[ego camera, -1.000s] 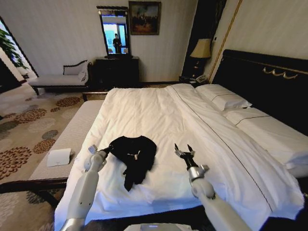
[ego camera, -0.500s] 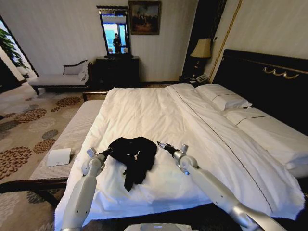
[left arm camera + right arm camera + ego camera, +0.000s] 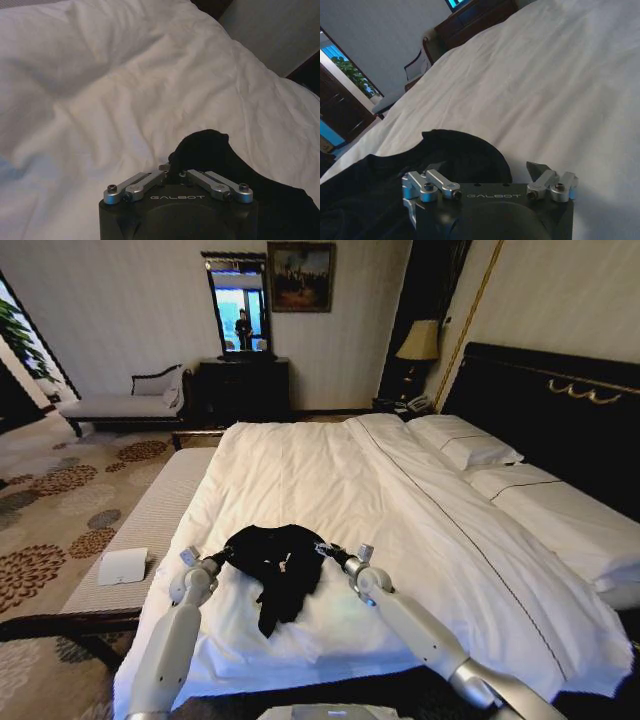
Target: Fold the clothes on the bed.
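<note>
The clothes [image 3: 277, 562], a crumpled black T-shirt, lie near the front left corner of the bed [image 3: 330, 475] on its white duvet. My left gripper [image 3: 222, 556] is at the shirt's left edge. In the left wrist view the left gripper [image 3: 172, 173] is shut on a raised bunch of the black fabric [image 3: 202, 150]. My right gripper [image 3: 326, 550] reaches the shirt's right edge. Seen from the right wrist, the right gripper [image 3: 482, 169] stands open, one fingertip over the black shirt [image 3: 455, 150] and the other over white duvet [image 3: 560, 90].
A long striped bench [image 3: 155, 510] runs along the bed's left side with a white card [image 3: 122, 566] on it. Pillows [image 3: 465, 443] and the dark headboard [image 3: 545, 390] are at the right. A chaise longue [image 3: 120, 405] and a dark dresser [image 3: 243, 388] stand by the far wall.
My right arm has swung left across the duvet, from bare bedding to the shirt's right edge. The left gripper has stayed at the shirt's left edge.
</note>
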